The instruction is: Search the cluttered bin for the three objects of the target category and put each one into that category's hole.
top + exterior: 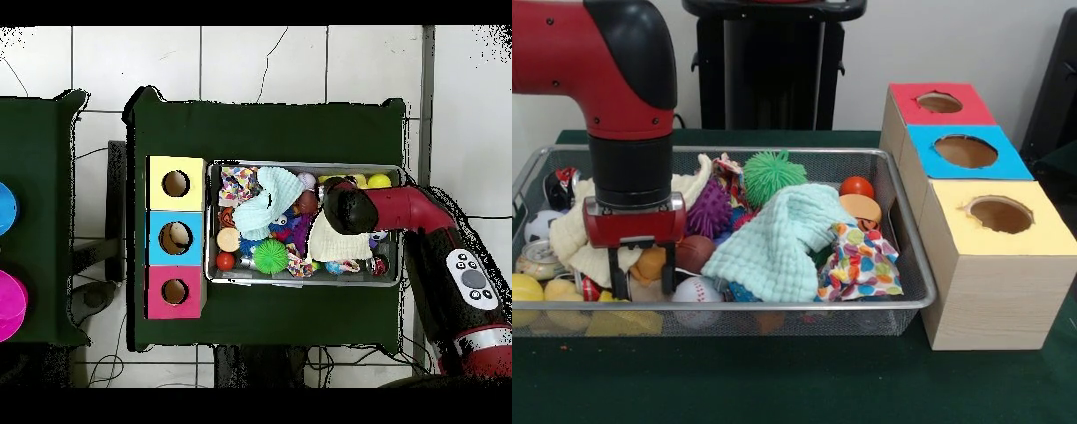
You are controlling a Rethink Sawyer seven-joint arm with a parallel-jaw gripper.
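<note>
The wire-mesh bin point(777, 306) is full of toys and cloths; it also shows in the overhead view point(300, 164). My gripper point(643, 279) is down in its left part. Its fingers point(620, 283) stand on either side of a tan-orange lumpy toy figure point(650, 263). A pale yellow lumpy figure point(563, 290) lies at the front left, beside a smooth yellow ball point(524, 287). A third figure does not show. The red-topped hole point(939, 102) is in the far box on the right and also shows in the overhead view point(175, 291). In the overhead view my arm point(400, 205) hides the gripper.
The blue-topped hole point(965, 151) and the yellow-topped hole point(999, 215) are in the same row of boxes. A mint cloth point(777, 238), a spotted cloth point(861, 265), a green spiky ball point(774, 172), a purple spiky ball point(708, 210) and a baseball point(697, 290) lie in the bin.
</note>
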